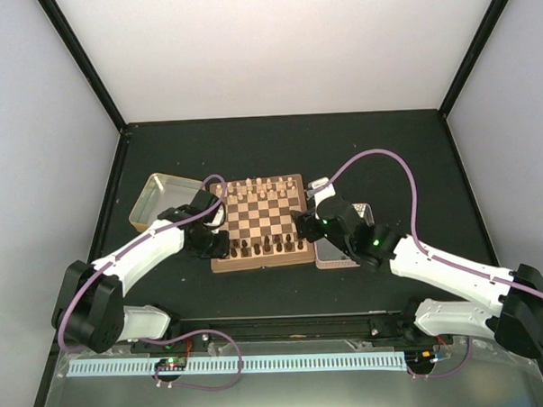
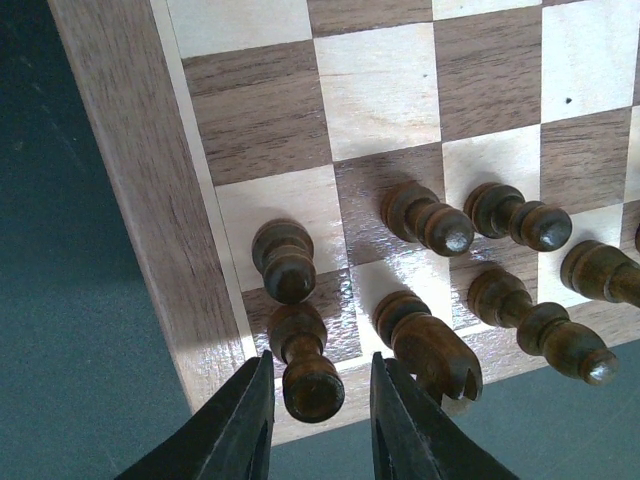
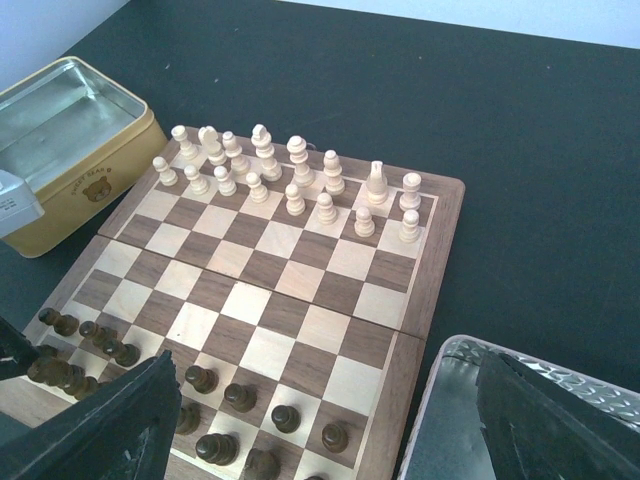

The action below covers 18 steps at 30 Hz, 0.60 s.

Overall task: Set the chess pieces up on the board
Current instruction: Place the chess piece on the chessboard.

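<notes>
Though frame edges crop both, left jaws loosely flank a dark chess piece (image 2: 306, 372) and right jaws gape wide.

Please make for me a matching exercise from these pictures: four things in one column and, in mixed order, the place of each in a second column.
Things:
1. dark chess pieces
2. cream pieces
3. gold tin
4. left hand

Places:
a. on the table, left of the board
b. open around the dark piece at the board's near-left corner
c. on the board's far two rows
d. on the board's near two rows

Pairs: 1-d, 2-c, 3-a, 4-b.
</notes>
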Tool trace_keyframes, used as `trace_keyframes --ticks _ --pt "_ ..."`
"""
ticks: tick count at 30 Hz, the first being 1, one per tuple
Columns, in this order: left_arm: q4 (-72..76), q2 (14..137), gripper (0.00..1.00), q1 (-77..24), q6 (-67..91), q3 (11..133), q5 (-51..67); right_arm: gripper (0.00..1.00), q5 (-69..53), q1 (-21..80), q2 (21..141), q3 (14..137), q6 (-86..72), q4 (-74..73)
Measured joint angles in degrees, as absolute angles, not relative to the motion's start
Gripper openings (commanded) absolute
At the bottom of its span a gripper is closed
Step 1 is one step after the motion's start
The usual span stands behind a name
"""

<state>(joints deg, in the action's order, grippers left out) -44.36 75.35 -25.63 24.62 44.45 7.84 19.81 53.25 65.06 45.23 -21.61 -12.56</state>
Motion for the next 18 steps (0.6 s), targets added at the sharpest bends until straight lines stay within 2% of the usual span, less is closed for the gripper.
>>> trace_keyframes --ticks 7,12,18 --pt "-45.60 74.24 0.39 -25.63 24.58 44.49 7.68 0.82 20.40 53.25 64.36 45.23 -22.02 -13.04" --pt "-47.66 69.93 0.48 -25.63 24.38 46.15 7.49 0.82 20.43 53.25 63.18 45.23 -22.85 -13.47" --pt "-48.60 63.37 0.53 -25.61 24.03 48.97 6.70 0.80 20.43 52.40 62.06 45.28 -25.98 -16.95"
